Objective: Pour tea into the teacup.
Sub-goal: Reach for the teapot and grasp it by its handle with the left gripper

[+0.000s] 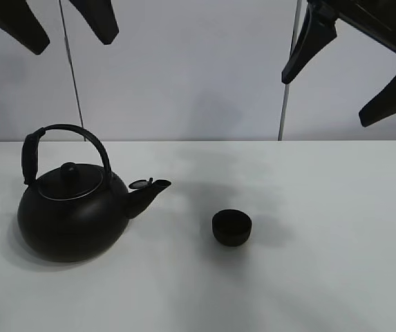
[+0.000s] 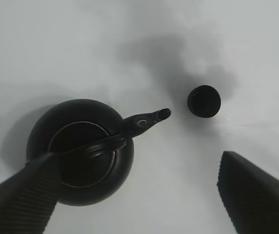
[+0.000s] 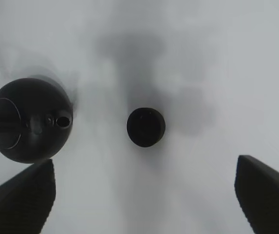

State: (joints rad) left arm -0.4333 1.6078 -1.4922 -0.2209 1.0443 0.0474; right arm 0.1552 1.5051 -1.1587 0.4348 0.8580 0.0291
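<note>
Opening step. Left pincer [image 1: 73, 43] and right pincer [image 1: 327, 99] hang spread, empty, at upper frame; teacup [image 1: 231, 227] stands lower centre on desk [image 1: 336, 277], right of kettle [image 1: 73, 218]. Next, presumably: grasp its handle [image 1: 80, 129].

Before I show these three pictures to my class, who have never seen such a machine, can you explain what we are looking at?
This is a robot with two arms, each ending in a two-fingered gripper. The wide picture comes from a camera mounted high. The other two come from cameras on the wrists, looking down between the fingers. The left gripper and right gripper hang open above the white table, holding nothing. On the table stand a black kettle, lid on, and a small black teacup off its spout, not touching it.
</note>
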